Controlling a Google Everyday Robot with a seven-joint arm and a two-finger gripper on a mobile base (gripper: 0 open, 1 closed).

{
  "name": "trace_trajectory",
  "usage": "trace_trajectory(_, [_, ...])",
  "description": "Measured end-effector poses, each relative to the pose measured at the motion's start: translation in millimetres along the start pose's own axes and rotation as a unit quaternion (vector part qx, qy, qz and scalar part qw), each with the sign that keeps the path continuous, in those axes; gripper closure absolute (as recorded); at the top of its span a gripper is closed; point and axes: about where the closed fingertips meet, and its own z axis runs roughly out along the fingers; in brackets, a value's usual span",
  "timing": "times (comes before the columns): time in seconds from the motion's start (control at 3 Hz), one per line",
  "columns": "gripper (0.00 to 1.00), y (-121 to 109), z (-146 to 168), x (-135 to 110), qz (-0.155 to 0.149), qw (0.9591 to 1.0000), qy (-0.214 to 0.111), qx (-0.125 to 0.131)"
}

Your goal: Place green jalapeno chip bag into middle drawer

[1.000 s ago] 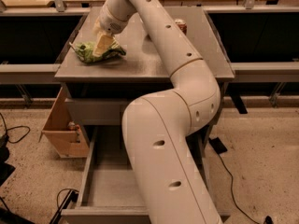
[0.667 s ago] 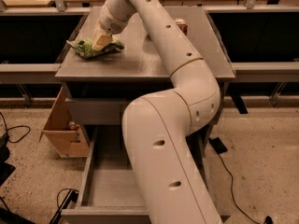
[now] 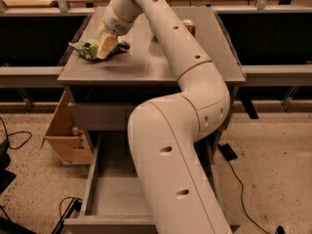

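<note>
Bag: green jalapeno chip bag crumpled at the table's far-left part, resting on the table top, shadow beneath
Hand: hand angled down on the bag's middle, open and not pinching the foil, nothing in its hold
Why so: a mid-bag pinch would probably keep the limp bag from slipping on the carry
Drawer: middle drawer stands pulled out low below the table, well apart from the bag, ready to receive it
Nearby: soda can upright, apart from the hand

Red can; brown wooden box.
</note>
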Motion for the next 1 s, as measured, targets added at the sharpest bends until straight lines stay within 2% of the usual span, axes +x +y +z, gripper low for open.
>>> trace_trajectory(0.33, [0.2, 0, 0, 0, 0.0, 1.0, 0.0, 0.0])
trace_trajectory(0.67, [0.01, 0, 6, 0, 0.0, 1.0, 0.001, -0.002])
trace_trajectory(1.0, [0.0, -5, 30, 0, -0.002, 1.0, 0.006, -0.001])
